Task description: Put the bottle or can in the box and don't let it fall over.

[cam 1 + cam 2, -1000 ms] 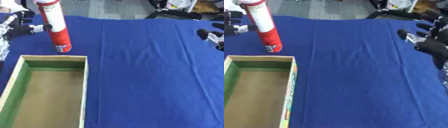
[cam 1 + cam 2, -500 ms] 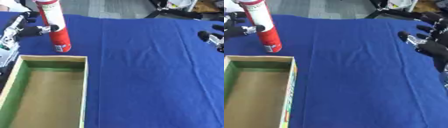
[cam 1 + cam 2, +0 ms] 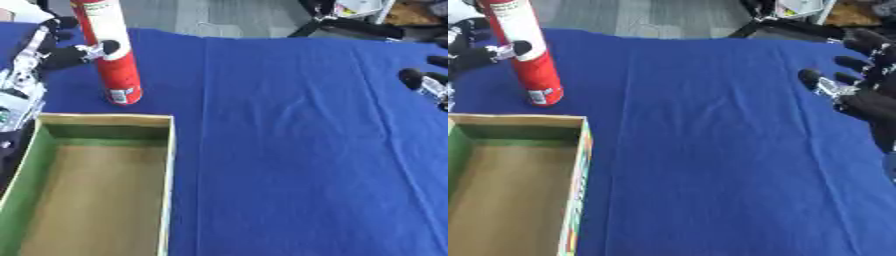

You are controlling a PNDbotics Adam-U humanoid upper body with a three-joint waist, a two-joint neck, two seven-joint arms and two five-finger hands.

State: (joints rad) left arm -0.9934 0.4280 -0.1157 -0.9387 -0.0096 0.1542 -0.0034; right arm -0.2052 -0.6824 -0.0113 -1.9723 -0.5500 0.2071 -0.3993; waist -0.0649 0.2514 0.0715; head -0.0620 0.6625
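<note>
A tall red can (image 3: pixel 114 60) with a white top band stands upright on the blue cloth at the far left. My left hand (image 3: pixel 39 56) reaches in from the left edge. Its thumb lies across the can's front and a dark finger shows by the can's left side; the fingers behind the can are hidden. Just in front of the can lies an open box (image 3: pixel 105 120) with green inner walls and a brown floor, nothing in it. My right hand (image 3: pixel 866 102) hovers open at the right edge, fingers spread, far from the can.
Blue cloth (image 3: pixel 297 150) covers the table between the box and the right hand. Black stands and floor clutter (image 3: pixel 798 20) lie beyond the table's far edge.
My left hand has moved right to the can and its thumb now rests on the can's front. Can, box and right hand have stayed put.
</note>
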